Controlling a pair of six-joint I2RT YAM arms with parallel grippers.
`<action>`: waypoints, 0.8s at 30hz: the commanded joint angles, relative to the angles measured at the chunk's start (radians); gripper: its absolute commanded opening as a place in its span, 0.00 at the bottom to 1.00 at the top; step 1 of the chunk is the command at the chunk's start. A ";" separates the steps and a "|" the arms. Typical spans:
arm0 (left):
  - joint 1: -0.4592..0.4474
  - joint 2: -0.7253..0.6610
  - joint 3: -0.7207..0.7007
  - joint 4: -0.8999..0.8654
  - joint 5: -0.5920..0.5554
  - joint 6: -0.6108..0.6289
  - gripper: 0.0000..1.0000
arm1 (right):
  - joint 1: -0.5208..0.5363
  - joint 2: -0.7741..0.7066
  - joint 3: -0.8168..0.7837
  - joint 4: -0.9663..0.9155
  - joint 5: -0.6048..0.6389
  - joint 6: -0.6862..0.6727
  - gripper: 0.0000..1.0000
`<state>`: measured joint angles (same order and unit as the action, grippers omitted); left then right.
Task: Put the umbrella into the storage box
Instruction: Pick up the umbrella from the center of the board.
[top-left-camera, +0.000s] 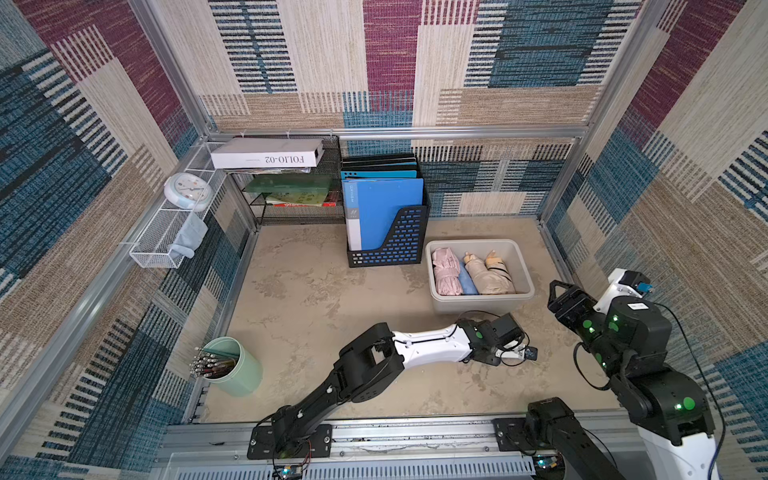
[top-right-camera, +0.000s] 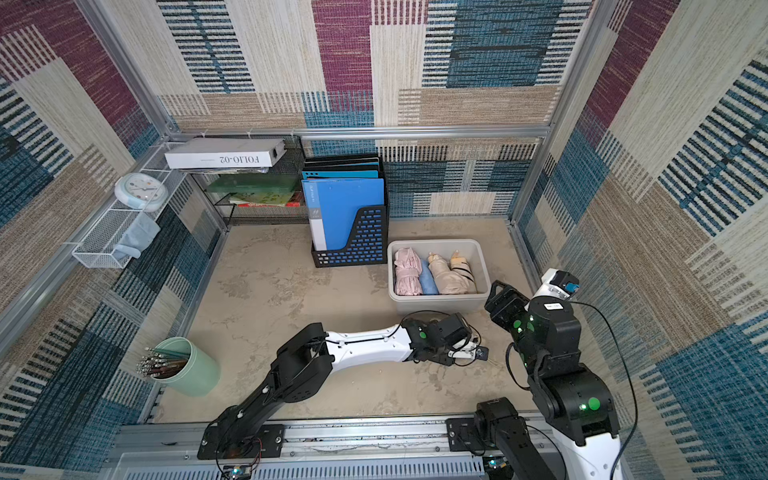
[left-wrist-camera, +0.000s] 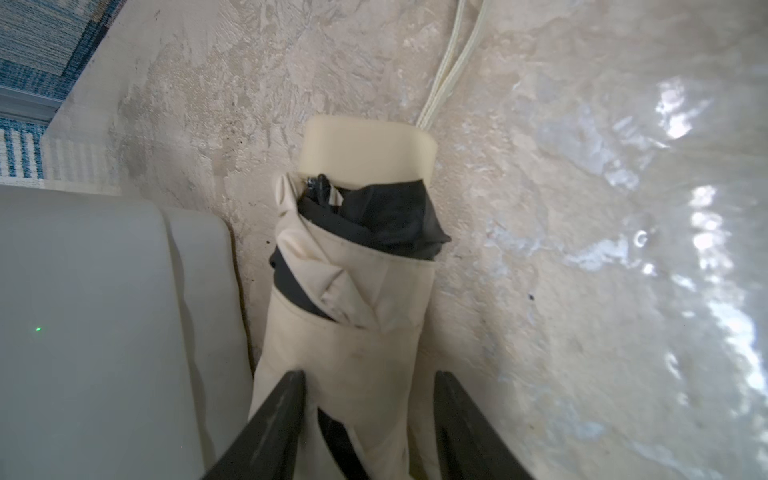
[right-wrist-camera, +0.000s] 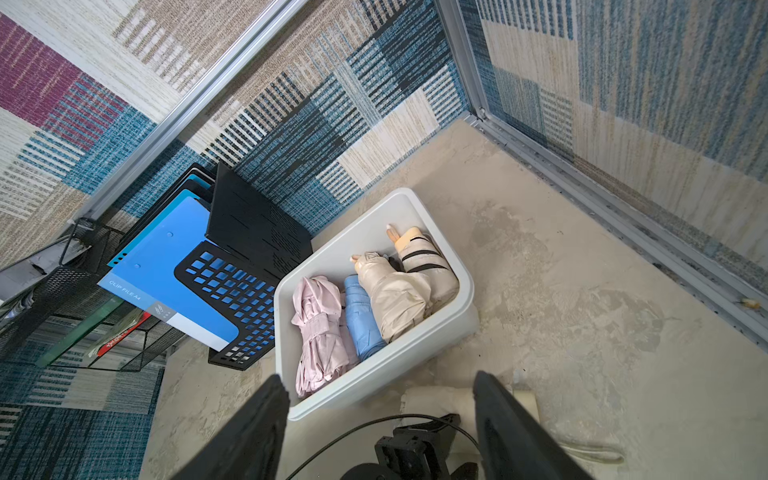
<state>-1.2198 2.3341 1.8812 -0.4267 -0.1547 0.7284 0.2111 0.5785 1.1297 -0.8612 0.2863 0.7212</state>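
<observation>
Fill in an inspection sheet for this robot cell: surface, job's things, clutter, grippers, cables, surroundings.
Surface: mottled beige tabletop, patchy finish.
Job's things: light grey plastic storage box holds four folded umbrellas; cream folded umbrella lies on the table beside its wall.
Clutter: black perforated file holder with blue folders; mint green pen cup; black mesh shelf; white wire basket with a clock.
Grippers: left gripper straddles the cream umbrella, grip unclear; right gripper open, empty.
Cables: black cable loops over the left wrist.
Surroundings: woven patchwork wall panels, aluminium frame.
</observation>
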 joint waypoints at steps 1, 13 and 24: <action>-0.004 -0.039 -0.049 -0.176 0.062 -0.052 0.51 | 0.001 -0.001 -0.005 0.027 -0.002 0.015 0.75; -0.007 -0.152 -0.179 -0.083 -0.005 -0.061 0.68 | 0.001 -0.001 -0.021 0.034 0.004 0.018 0.75; -0.003 -0.173 -0.261 0.100 -0.128 -0.035 0.79 | 0.001 -0.003 -0.026 0.027 0.005 0.014 0.75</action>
<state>-1.2247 2.1796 1.6405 -0.3870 -0.2394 0.6811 0.2111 0.5739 1.1057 -0.8459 0.2848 0.7383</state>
